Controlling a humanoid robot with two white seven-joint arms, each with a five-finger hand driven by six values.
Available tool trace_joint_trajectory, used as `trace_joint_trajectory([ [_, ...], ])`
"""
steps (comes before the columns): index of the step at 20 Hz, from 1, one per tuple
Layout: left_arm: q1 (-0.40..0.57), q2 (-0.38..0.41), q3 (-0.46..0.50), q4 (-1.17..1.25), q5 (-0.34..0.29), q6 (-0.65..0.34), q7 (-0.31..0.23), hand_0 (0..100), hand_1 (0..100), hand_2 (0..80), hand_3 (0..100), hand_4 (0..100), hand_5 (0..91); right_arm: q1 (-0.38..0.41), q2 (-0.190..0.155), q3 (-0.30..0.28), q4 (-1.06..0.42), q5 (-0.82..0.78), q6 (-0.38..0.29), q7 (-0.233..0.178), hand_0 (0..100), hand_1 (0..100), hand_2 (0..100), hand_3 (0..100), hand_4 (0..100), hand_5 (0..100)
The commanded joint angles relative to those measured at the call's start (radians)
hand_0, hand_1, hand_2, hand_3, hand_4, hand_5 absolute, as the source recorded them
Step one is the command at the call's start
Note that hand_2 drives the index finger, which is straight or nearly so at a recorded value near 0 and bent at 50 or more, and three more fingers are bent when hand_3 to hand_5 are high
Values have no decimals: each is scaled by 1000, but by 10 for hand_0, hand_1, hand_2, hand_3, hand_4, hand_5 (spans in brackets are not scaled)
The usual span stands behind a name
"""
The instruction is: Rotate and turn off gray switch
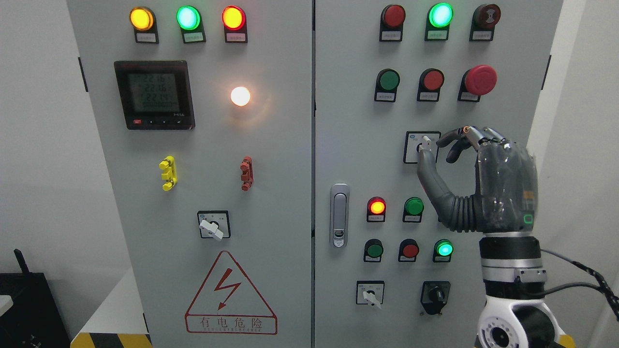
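A pale grey metal cabinet with two doors fills the view against white walls. On the left door sit a dark digital meter, a glowing round lamp and a red lightning warning triangle; a chrome latch edges the right door. There, among glossy round red and green buttons, the gray switch sits mid-panel, its small white knob upright. The right hand, dark and jointed, has its thumb at that knob, the curled fingers apart from it.

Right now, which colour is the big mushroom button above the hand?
Red. The mushroom button shows best in the head view, above the right hand.
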State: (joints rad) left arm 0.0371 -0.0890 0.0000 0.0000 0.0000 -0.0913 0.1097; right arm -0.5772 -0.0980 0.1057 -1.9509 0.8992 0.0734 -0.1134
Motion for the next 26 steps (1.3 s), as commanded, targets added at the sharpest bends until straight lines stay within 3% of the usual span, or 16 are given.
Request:
trace_joint_trajectory([
  [1, 1, 0, 32, 23, -8, 1, -1, 120, 389, 0, 0, 0, 0, 89, -3, -61, -98, 0, -56, -3, 361, 265, 208, 202, 53, 5],
  [2, 1, 0, 32, 23, -8, 1, -1, 120, 389, 0, 0, 0, 0, 102, -3, -72, -105, -2, -64, -3, 348, 260, 159, 148, 6, 0],
  [5, 0, 0, 32, 23, -8, 1, -1, 120, 389, 0, 0, 0, 0, 141, -6, -92, -117, -2, -107, 0, 333, 211, 40, 56, 0, 0],
  [7, 0, 0, 32, 23, -8, 1, 1, 120, 389, 0, 0, 0, 0, 161, -6, -110, -120, -2, -133, 4, 259, 183, 0, 0, 0, 0],
  [15, 0, 0, 32, 23, -8, 1, -1, 120, 389, 0, 0, 0, 0, 166, -9, -112, -121, -2, -135, 12, 185, 289, 0, 0, 0, 0],
  [26, 1, 0, 32, 23, -8, 1, 1, 120, 389, 0, 0, 0, 0, 184, -9, -129, -129, -2, -133, 6, 169, 303, 0, 0, 0, 0],
])
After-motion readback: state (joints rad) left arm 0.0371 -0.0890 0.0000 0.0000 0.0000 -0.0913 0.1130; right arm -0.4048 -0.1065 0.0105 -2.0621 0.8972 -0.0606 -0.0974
